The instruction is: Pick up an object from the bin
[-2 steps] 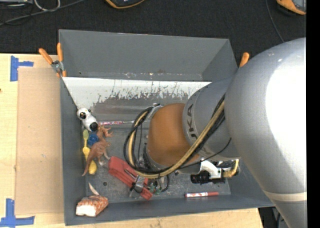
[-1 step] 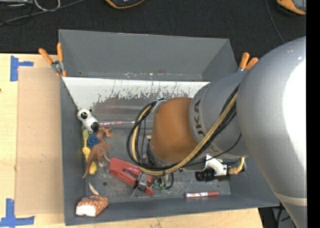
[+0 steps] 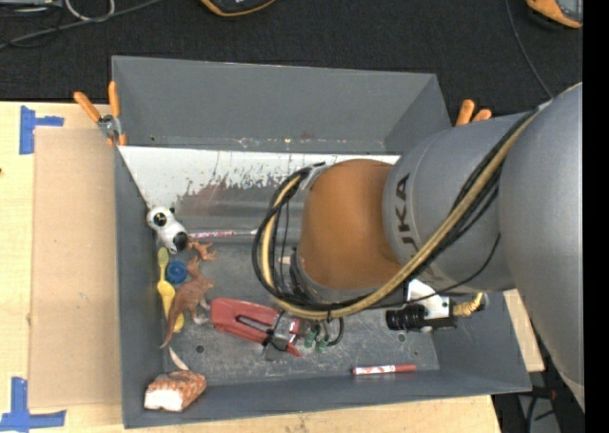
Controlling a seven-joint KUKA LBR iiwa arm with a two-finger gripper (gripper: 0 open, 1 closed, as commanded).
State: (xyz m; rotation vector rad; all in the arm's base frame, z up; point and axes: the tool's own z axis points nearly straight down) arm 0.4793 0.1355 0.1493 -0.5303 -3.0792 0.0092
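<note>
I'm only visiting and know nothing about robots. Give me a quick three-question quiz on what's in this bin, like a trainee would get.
1. True or false: the red pen lies near the lower edge of the bin in the picture.
2. Where does the tan shell-like lump lie? A) lower left corner B) upper right corner C) middle of the floor
3. Fill in: the arm reaches in from the picture's ____ side.

Key: 1 true; 2 A; 3 right.
</note>
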